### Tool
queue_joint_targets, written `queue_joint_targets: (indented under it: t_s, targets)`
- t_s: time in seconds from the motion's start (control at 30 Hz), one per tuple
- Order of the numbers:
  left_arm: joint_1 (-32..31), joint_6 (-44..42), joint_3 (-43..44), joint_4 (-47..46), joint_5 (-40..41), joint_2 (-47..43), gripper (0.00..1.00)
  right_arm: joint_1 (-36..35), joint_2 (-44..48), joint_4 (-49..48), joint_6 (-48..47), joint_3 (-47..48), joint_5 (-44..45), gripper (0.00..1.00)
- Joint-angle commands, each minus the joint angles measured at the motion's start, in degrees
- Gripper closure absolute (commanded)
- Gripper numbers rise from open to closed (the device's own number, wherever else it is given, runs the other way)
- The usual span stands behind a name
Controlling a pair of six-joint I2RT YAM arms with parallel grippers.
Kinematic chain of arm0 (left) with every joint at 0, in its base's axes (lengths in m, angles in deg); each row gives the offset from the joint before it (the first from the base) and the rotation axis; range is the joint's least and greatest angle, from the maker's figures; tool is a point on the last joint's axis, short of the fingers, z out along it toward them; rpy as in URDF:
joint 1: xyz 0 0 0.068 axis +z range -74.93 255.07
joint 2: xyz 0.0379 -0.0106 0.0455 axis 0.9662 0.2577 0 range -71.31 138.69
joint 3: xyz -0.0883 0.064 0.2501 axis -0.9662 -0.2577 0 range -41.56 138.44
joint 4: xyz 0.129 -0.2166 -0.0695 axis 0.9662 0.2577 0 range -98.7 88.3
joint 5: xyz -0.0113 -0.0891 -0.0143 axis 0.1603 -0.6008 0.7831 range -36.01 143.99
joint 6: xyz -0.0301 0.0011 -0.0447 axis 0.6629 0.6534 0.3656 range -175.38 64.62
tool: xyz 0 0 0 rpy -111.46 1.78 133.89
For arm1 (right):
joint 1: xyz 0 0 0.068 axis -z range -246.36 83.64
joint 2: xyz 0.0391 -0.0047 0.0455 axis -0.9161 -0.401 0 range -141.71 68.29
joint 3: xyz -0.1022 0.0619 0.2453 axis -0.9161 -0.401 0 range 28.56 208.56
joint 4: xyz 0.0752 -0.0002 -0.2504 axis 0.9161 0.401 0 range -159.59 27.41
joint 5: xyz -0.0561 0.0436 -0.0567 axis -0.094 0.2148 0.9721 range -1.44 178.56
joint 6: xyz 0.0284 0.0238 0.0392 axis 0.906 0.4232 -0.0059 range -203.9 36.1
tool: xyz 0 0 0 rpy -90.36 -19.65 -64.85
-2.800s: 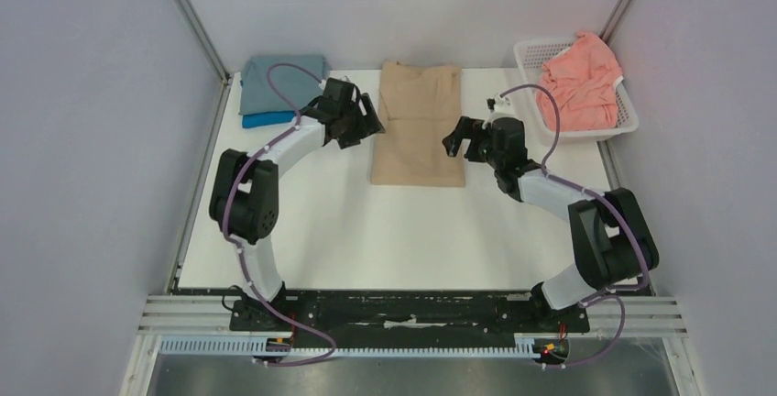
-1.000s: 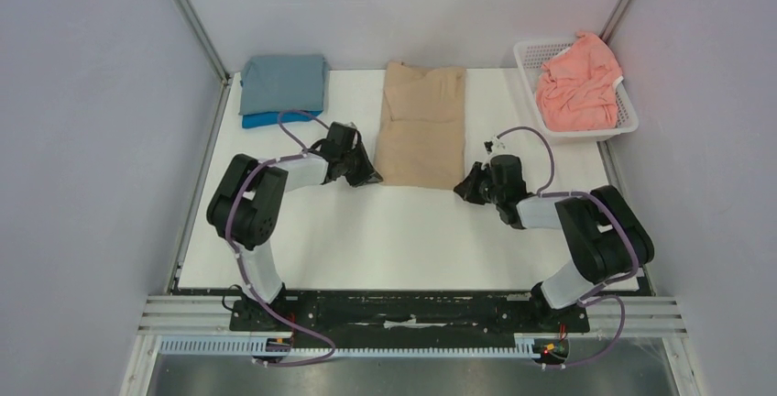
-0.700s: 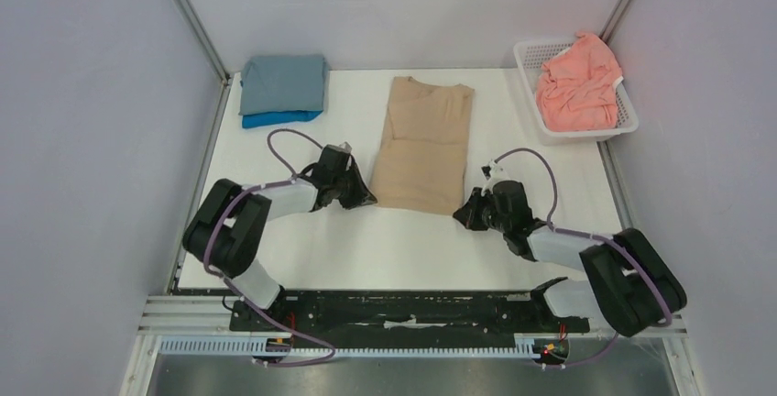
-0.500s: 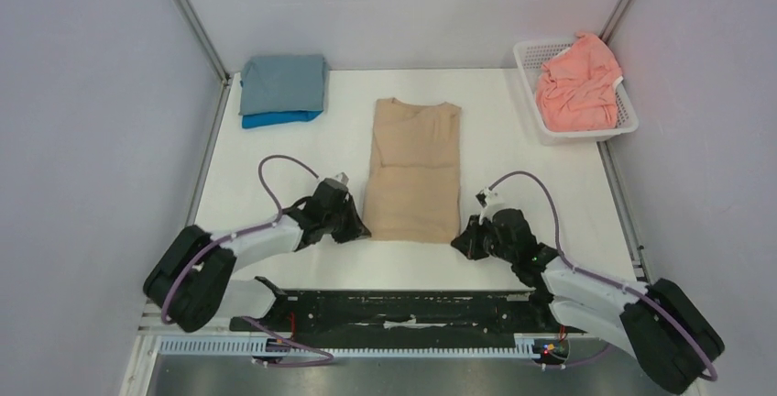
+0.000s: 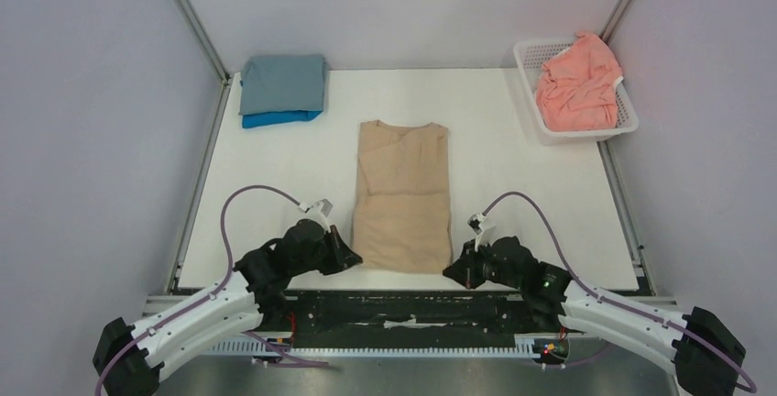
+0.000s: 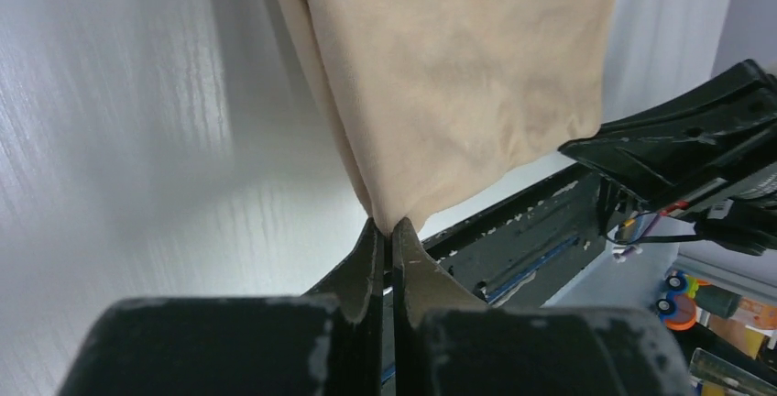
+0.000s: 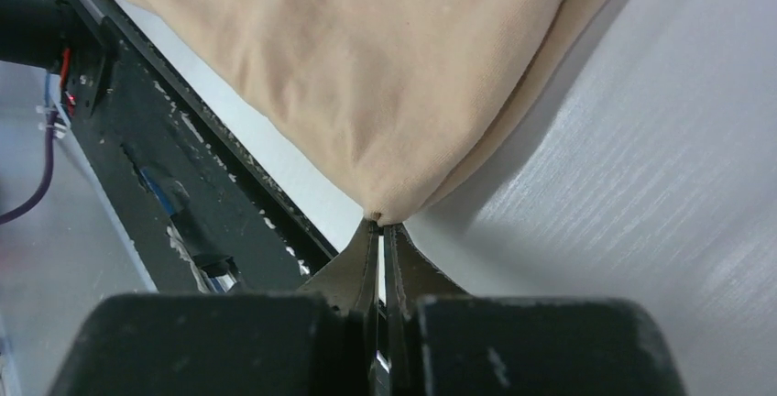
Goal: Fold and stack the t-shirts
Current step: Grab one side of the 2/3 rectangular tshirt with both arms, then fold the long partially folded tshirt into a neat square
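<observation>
The tan t-shirt (image 5: 403, 196) lies lengthwise down the middle of the surface (image 5: 275, 185). Its sides are already folded in, its collar points to the top of the frame and its hem is at the bottom. The left pincer (image 5: 346, 258) is closed tight on the hem's lower-left corner, and the right pincer (image 5: 454, 272) is closed just as tight on the lower-right corner. In both wrist views only the very point of cloth sits between the tips.

That thin bite is the first risk: a sharp tug, or one arm leading the other, could pull a corner free or skew the narrow strip. The folded-in side panels look loose, so a quick lift may let them fall open. The hem also lies just beside the black rail (image 5: 412, 302) at the bottom edge of the surface. Any further pull towards the bottom of the frame would drag cloth over that edge, where it could catch on the rail or its wiring.

Open room lies upward in the frame. There is bare surface on both sides of the shirt and beyond its collar, enough, I judge, to carry the hem up and over. The grey-blue t-shirt (image 5: 282, 82), lying on the bright blue t-shirt (image 5: 275, 120), sits at upper left. The salmon-pink t-shirt (image 5: 577, 84) fills the basket (image 5: 527, 49) at upper right. Both are well apart from the arms.
</observation>
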Motion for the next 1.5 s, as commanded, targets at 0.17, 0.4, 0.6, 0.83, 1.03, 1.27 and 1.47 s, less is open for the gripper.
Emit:
queue_joint_targets:
  t_s: [0.17,0.4,0.6,0.83,1.03,1.27,1.47]
  targets:
    - [-0.28,0.68,11.94,2.27,9.68,4.39,0.98,-0.85,-4.60,0.60,-5.22,14.78,12.35,1.00]
    - [1.34,-5.20,27.49,4.80,19.56,14.86,0.98,0.42,-11.66,5.44,-10.43,29.71,22.99,1.00]
    - [6.75,-9.65,37.32,5.48,19.80,21.13,0.98,7.56,-19.46,6.13,-15.02,40.25,22.30,1.00]
    - [16.17,-13.47,44.96,0.55,12.69,31.29,0.98,18.41,-28.09,0.78,-17.40,46.29,15.02,1.00]
    - [22.77,-14.50,51.44,-5.83,3.69,43.68,0.98,23.09,-36.08,-0.81,-20.34,52.37,13.65,1.00]
    - [27.86,-15.50,60.69,-3.86,0.55,56.14,0.98,29.13,-46.28,-4.72,-19.85,57.48,6.92,1.00]
    - [30.53,-16.20,68.95,-2.27,-1.27,66.20,0.98,33.34,-56.55,-9.07,-18.64,62.15,0.98,1.00]
